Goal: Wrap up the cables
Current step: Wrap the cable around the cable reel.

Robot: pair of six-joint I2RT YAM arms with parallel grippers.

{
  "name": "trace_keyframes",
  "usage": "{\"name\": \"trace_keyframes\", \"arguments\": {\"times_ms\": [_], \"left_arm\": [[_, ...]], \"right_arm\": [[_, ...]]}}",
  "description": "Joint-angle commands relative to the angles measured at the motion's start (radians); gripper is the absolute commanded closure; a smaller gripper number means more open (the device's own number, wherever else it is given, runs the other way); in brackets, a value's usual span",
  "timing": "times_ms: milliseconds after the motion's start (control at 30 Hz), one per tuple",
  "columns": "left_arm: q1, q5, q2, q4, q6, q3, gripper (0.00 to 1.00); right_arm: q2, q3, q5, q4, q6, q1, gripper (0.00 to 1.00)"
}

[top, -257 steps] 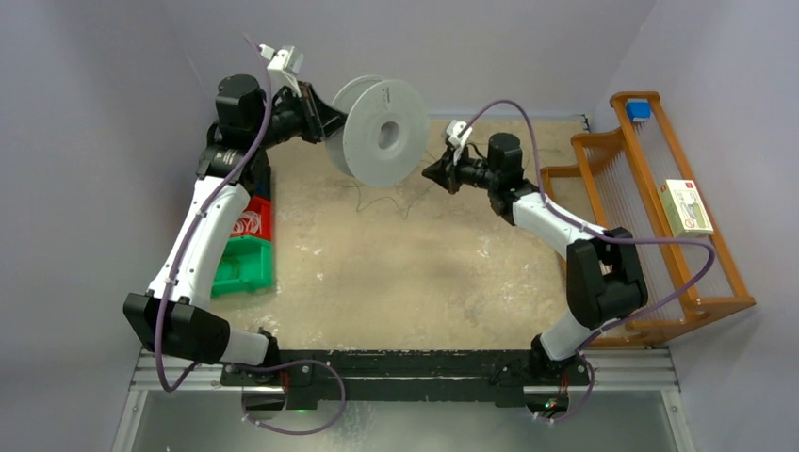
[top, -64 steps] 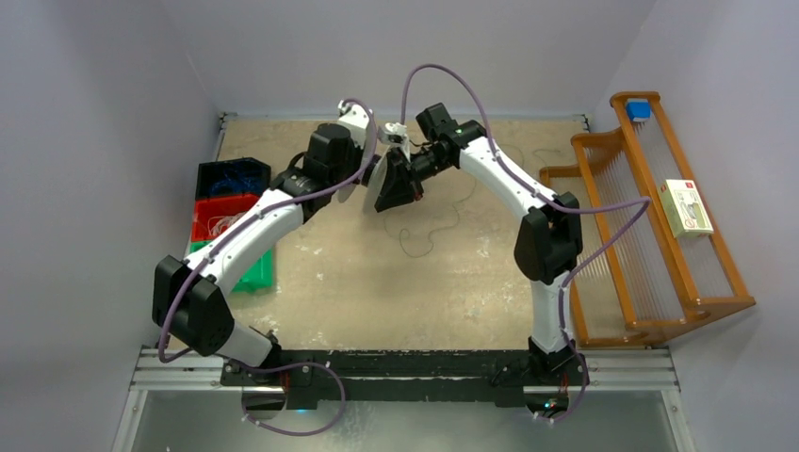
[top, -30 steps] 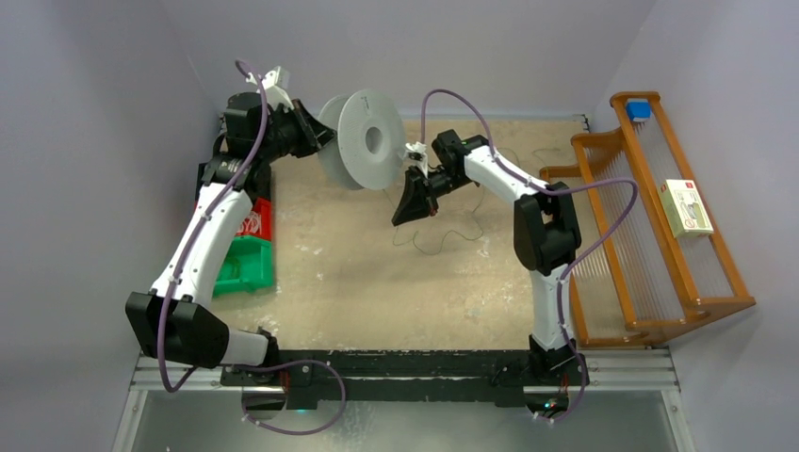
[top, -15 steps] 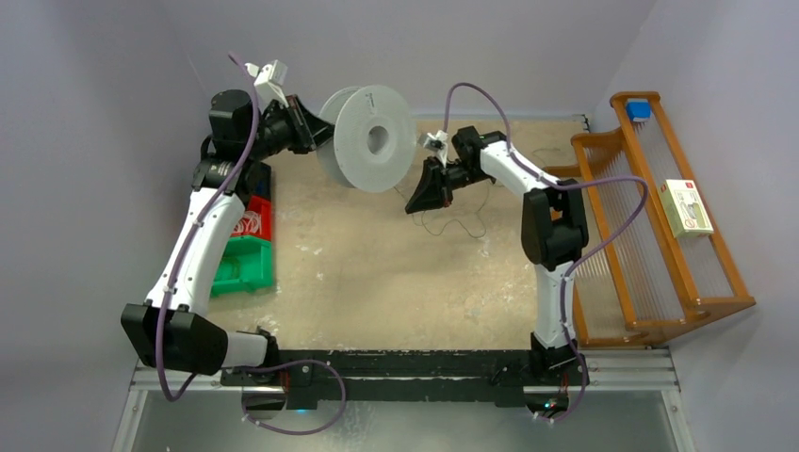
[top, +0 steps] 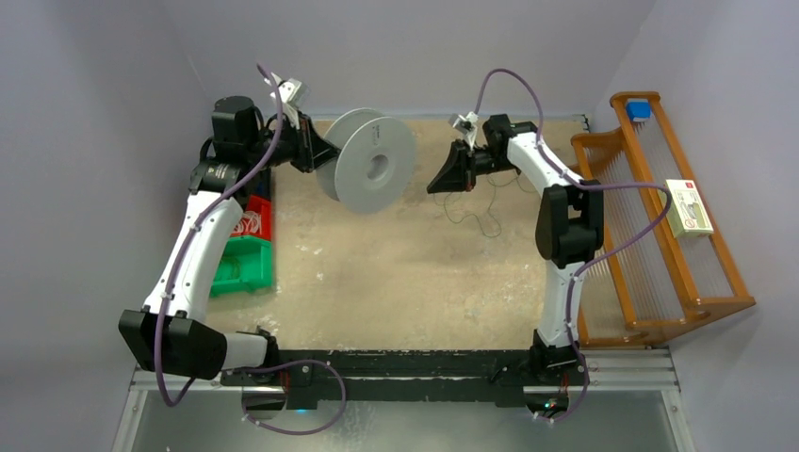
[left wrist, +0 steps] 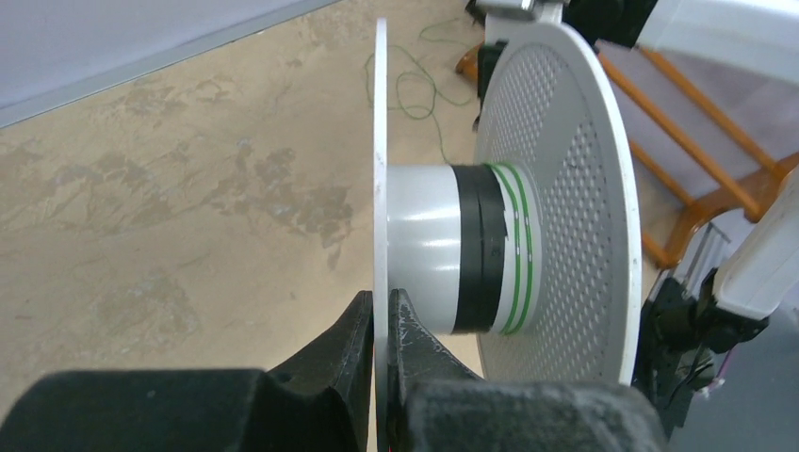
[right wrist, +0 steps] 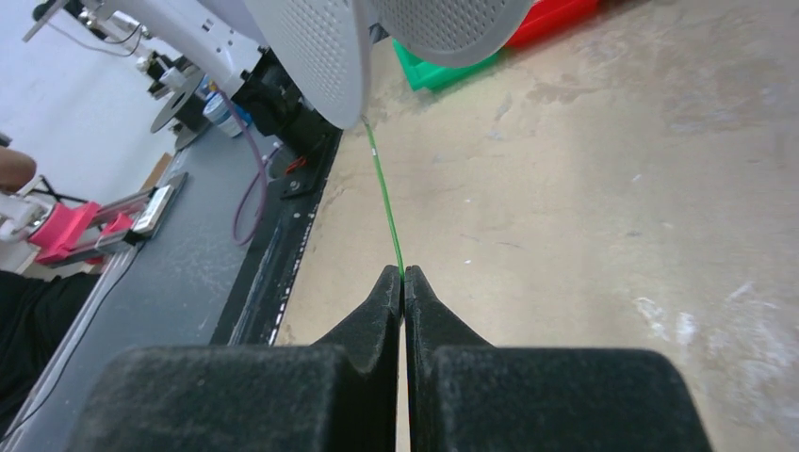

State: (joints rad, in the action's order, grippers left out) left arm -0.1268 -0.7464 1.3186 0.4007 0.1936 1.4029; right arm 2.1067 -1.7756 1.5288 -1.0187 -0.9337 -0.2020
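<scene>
The cable [right wrist: 384,212], a thin green wire, runs taut from the rim of the spool [top: 372,165] to the right claw [right wrist: 403,282], whose tips are pinched together on it. On the spool's hub only a few green turns sit beside a black band, so the winding looks barely begun. Behind the right claw, loose loops of cable lie on the surface [top: 396,273], so most of the length seems left to wrap. The left claw [left wrist: 382,325] is clamped on one spool flange, holding the spool off the surface.
</scene>
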Motion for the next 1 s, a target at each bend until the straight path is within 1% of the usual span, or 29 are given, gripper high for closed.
{"name": "trace_keyframes", "arguments": {"times_ms": [0, 100, 167, 233, 300, 333, 367, 400, 433, 467, 533, 600, 700, 833, 967], "left_arm": [[0.005, -0.006, -0.059, 0.023, -0.17, 0.028, 1.0], [-0.007, -0.004, -0.055, 0.046, -0.227, 0.011, 1.0], [-0.028, 0.015, -0.052, 0.062, -0.265, 0.005, 1.0], [-0.061, 0.062, -0.047, 0.081, -0.311, 0.002, 1.0], [-0.104, 0.098, -0.04, 0.103, -0.354, 0.006, 1.0], [-0.128, 0.123, -0.038, 0.119, -0.381, 0.009, 1.0], [-0.156, 0.149, -0.038, 0.13, -0.403, 0.01, 1.0], [-0.178, 0.179, -0.039, 0.134, -0.423, 0.007, 1.0], [-0.196, 0.207, -0.041, 0.132, -0.436, 0.005, 1.0], [-0.207, 0.235, -0.043, 0.124, -0.443, -0.002, 1.0], [-0.212, 0.297, -0.049, 0.1, -0.448, -0.014, 1.0], [-0.213, 0.36, -0.058, 0.066, -0.455, -0.033, 1.0], [-0.221, 0.436, -0.068, 0.003, -0.453, -0.075, 1.0], [-0.255, 0.575, -0.067, -0.063, -0.46, -0.116, 1.0], [-0.276, 0.64, -0.068, -0.135, -0.451, -0.159, 1.0]], "right_arm": [[-0.054, -0.086, -0.041, -0.021, 0.054, 0.048, 1.0], [-0.054, -0.108, -0.082, 0.0, 0.088, 0.045, 1.0], [-0.063, -0.104, -0.131, 0.082, 0.188, 0.039, 1.0], [-0.103, -0.035, -0.242, 0.28, 0.379, 0.029, 1.0], [-0.197, 0.084, -0.403, 0.555, 0.599, 0.017, 1.0], [-0.234, 0.143, -0.45, 0.67, 0.684, 0.017, 1.0], [-0.264, 0.197, -0.467, 0.778, 0.787, 0.016, 1.0], [-0.275, 0.218, -0.45, 0.821, 0.847, 0.016, 1.0], [-0.271, 0.209, -0.42, 0.81, 0.865, 0.017, 1.0], [-0.254, 0.178, -0.385, 0.756, 0.851, 0.018, 1.0], [-0.209, 0.092, -0.349, 0.589, 0.733, 0.017, 1.0], [-0.177, 0.039, -0.327, 0.472, 0.664, 0.017, 1.0], [-0.175, 0.047, -0.274, 0.46, 0.659, 0.016, 1.0], [-0.184, 0.059, -0.187, 0.447, 0.663, 0.013, 1.0], [-0.198, 0.108, -0.07, 0.469, 0.655, -0.01, 0.99]]}}
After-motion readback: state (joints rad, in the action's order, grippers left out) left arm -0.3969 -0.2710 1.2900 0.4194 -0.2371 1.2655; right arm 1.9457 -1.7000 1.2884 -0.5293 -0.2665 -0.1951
